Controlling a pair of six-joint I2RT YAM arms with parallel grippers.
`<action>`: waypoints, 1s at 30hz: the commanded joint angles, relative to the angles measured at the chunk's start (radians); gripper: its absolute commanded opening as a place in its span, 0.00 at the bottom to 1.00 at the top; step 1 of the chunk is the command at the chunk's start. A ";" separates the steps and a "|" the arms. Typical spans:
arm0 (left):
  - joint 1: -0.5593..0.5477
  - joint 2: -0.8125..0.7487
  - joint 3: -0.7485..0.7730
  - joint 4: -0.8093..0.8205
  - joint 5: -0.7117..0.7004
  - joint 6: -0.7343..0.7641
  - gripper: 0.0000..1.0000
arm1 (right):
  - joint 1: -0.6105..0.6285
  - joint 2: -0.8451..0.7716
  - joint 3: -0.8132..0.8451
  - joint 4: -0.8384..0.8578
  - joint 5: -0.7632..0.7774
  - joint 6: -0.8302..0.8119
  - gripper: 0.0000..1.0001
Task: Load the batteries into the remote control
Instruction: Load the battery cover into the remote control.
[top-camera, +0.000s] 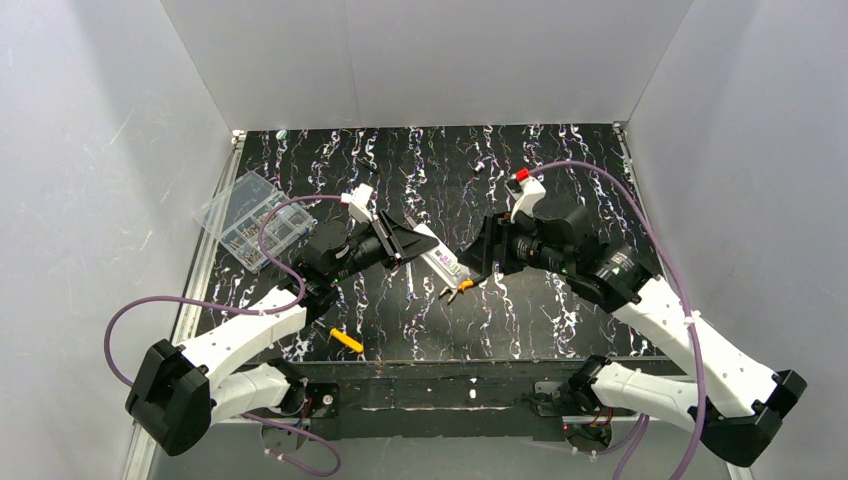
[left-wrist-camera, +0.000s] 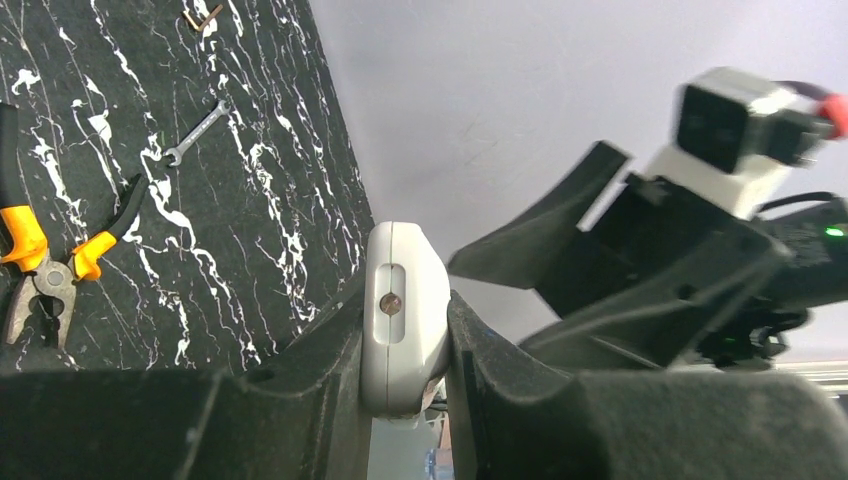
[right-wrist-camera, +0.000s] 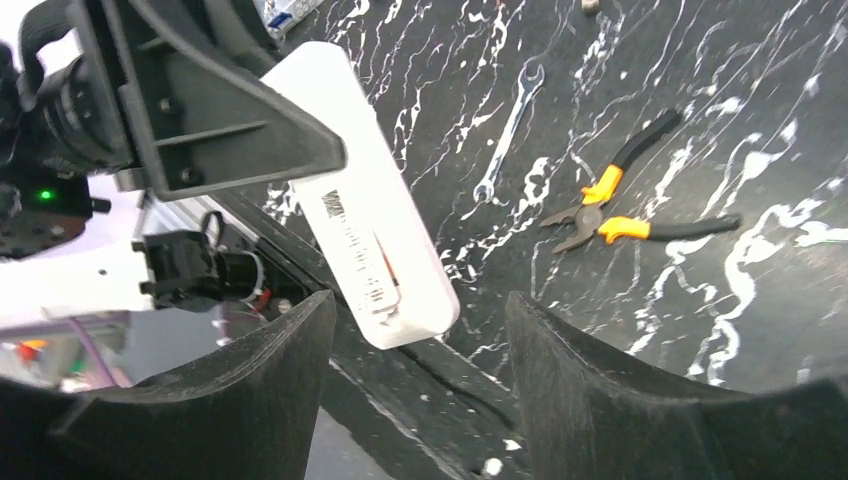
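Note:
My left gripper (top-camera: 405, 243) is shut on the white remote control (top-camera: 441, 262) and holds it above the table, its free end pointing toward the right arm. In the left wrist view the remote control (left-wrist-camera: 400, 300) sits edge-on, clamped between the fingers of the left gripper (left-wrist-camera: 405, 340). My right gripper (right-wrist-camera: 420, 300) is open and holds nothing. The free end of the remote control (right-wrist-camera: 365, 215) hangs just ahead of its fingertips. A thin red-orange strip (right-wrist-camera: 388, 268) shows on the remote's labelled back; I cannot tell whether it is a battery. No loose batteries show.
Yellow-and-black pliers (top-camera: 455, 290) and a small wrench (top-camera: 412, 283) lie on the black marbled table (top-camera: 560, 180) under the grippers. A yellow-handled tool (top-camera: 347, 340) lies near the front edge. A clear compartment box (top-camera: 250, 220) sits at the left. White walls enclose three sides.

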 joint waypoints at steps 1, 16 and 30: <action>-0.004 -0.021 0.037 0.098 0.023 -0.010 0.00 | -0.056 -0.073 -0.149 0.266 -0.107 0.249 0.71; -0.005 -0.023 0.048 0.083 0.028 -0.005 0.00 | -0.091 -0.128 -0.274 0.382 -0.183 0.335 0.72; -0.004 -0.024 0.052 0.085 0.026 -0.004 0.00 | -0.094 -0.150 -0.348 0.378 -0.226 0.343 0.69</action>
